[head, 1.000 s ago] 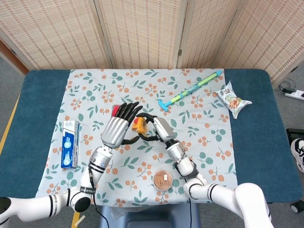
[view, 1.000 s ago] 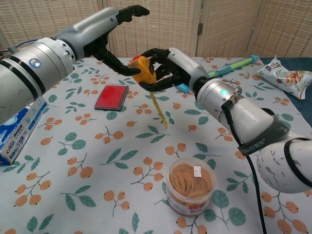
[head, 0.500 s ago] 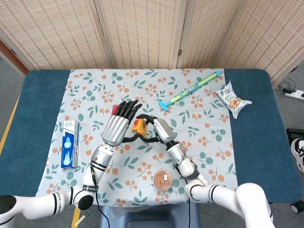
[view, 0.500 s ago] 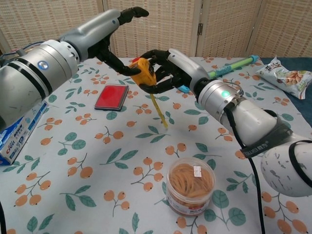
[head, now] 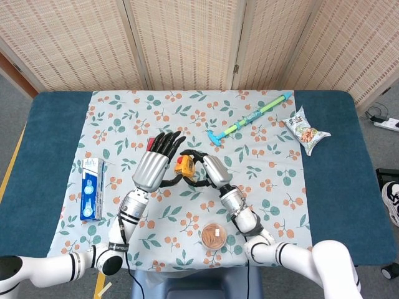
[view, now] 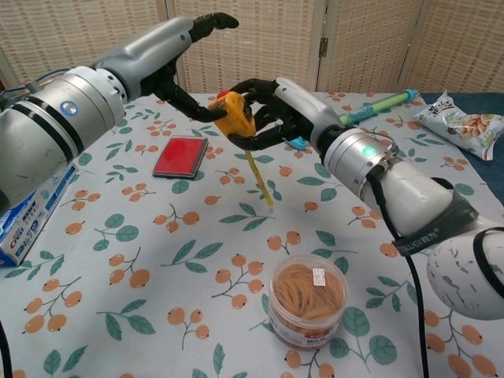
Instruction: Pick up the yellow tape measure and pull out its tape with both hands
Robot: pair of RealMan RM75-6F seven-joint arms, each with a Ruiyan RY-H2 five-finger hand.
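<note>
Yellow tape measure [view: 235, 119], blocky and hard-cased, is gripped by the right hand [view: 277, 110] above the floral-cloth bench [view: 197, 260]; a thin tape strip hangs below. Left hand [view: 175, 55], fingers spread, thumb touching the case.

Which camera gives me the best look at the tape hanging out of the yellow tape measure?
The chest view: the tape hangs clearly below the yellow tape measure in the right hand. The head view shows only the case.
</note>
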